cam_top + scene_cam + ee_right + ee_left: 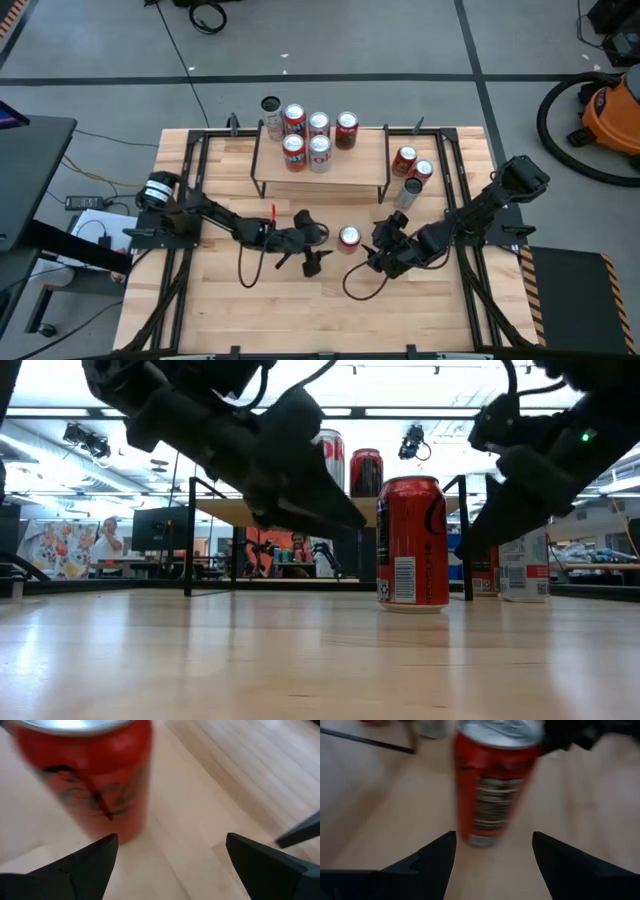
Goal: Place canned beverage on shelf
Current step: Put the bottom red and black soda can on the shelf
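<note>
A red can (349, 237) stands upright on its base on the wooden table, between my two grippers. It also shows in the low view (412, 542), the left wrist view (492, 785) and the right wrist view (95, 775). My left gripper (322, 243) is open just left of the can, which stands ahead of its fingers (435, 857). My right gripper (372, 247) is open just right of the can, which stands ahead of its fingers (95, 855) and off to one side. The shelf (320, 170), a light-wood board on black legs, stands farther back with several cans on it.
Two red cans (404, 160) and a silver can (411, 190) stand on the table right of the shelf. A dark-topped can (271, 105) and a red can (274, 126) are at the shelf's far left corner. A black frame (190, 170) borders the table.
</note>
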{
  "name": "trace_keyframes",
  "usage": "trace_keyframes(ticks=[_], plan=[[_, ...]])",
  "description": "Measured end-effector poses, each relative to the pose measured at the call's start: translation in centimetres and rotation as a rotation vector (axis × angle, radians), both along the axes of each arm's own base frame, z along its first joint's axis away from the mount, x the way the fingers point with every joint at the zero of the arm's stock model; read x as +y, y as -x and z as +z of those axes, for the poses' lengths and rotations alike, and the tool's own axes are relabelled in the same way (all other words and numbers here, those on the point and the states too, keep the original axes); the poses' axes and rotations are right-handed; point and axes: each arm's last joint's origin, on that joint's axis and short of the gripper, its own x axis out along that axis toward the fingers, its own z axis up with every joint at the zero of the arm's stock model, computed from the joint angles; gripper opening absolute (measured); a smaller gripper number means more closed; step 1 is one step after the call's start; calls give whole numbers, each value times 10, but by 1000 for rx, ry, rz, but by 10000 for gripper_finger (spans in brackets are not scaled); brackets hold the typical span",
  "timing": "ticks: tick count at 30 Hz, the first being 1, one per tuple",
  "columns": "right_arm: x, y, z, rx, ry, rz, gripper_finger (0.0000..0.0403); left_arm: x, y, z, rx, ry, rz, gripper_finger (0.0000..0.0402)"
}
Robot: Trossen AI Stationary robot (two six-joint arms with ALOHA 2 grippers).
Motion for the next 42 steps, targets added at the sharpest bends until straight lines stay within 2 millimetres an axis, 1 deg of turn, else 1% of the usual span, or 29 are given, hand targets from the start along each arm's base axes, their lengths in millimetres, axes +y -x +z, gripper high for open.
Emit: trace_keyframes(ticks=[4,9,11,15,19,22,26,29,32,34,37,42], plan=[[-8,3,-6,-15,19,-56,381,3,-2,-12,-4,-85,142,274],[-14,4,-9,-78,58,-127,381,11,-10,-21,-64,-84,202,274],[-14,2,-9,-83,44,-109,381,14,-12,-24,-72,-83,212,274],[-11,-2,-8,-80,-23,-51,382,23,-14,-24,-78,-86,234,274],[-8,-3,-8,-68,-75,-13,382,28,-16,-22,-100,-84,249,274],[-5,-3,-8,-55,-117,19,382,31,-16,-23,-83,-106,247,274],[2,1,-9,-26,-132,68,382,31,-14,-23,-40,-134,205,274],[1,6,-11,-9,-92,20,382,29,-10,-20,12,-133,178,274],[-4,9,-11,-48,-1,-63,382,26,-7,-21,47,-108,143,274],[-8,6,-9,-94,48,-106,382,23,-8,-21,38,-47,86,274],[-13,1,-7,-113,55,-112,382,17,-9,-18,8,19,44,274],[-13,-8,-4,-126,21,-49,382,13,-9,-15,-33,-28,92,274]])
